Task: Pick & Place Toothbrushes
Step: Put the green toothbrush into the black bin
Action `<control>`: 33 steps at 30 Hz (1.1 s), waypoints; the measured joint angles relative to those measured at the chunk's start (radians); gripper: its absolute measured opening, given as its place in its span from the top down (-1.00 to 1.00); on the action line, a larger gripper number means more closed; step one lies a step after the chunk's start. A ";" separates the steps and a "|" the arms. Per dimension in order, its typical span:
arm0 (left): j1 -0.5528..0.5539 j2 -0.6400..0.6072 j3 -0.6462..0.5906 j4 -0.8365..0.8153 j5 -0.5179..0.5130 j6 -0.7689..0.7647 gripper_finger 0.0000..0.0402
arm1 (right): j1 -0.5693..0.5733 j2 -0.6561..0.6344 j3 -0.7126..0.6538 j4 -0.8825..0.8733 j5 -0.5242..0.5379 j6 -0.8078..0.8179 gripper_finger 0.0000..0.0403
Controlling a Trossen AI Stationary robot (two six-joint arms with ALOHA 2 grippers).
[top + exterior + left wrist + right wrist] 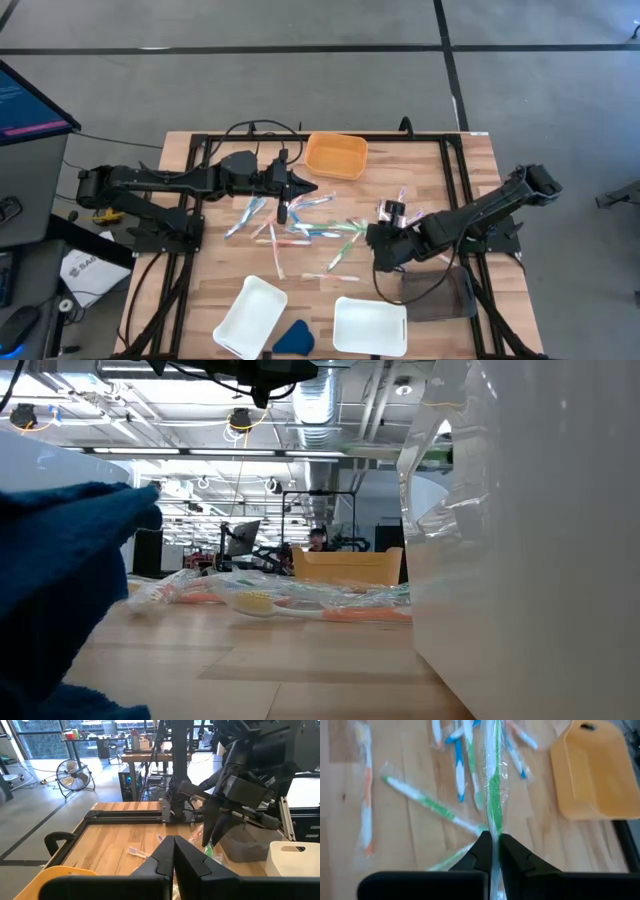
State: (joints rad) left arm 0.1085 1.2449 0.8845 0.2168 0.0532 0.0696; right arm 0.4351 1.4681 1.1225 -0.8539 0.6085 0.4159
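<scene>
Right gripper (491, 845) is over the desk (200, 290) on its right side, jaws clenched on a green toothbrush (493, 780) in clear wrap, lifted above the scattered toothbrushes (305, 228) mid-desk. Left gripper (312, 188) hangs over the pile's far edge beside the orange tray (336, 156), jaws clenched, grasping nothing. Two white trays (250, 316) sit at the near edge with a blue object (294, 337) between them; a grey tray (440, 294) lies under the right arm.
</scene>
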 joint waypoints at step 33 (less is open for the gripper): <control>0.000 0.000 0.000 0.000 0.000 0.000 0.99 | 0.634 -0.106 0.001 -0.449 -0.058 0.804 0.94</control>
State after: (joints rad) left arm 0.1088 1.2449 0.8845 0.2169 0.0528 0.0696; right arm 1.0689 1.3621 1.1236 -1.3029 0.5503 1.2202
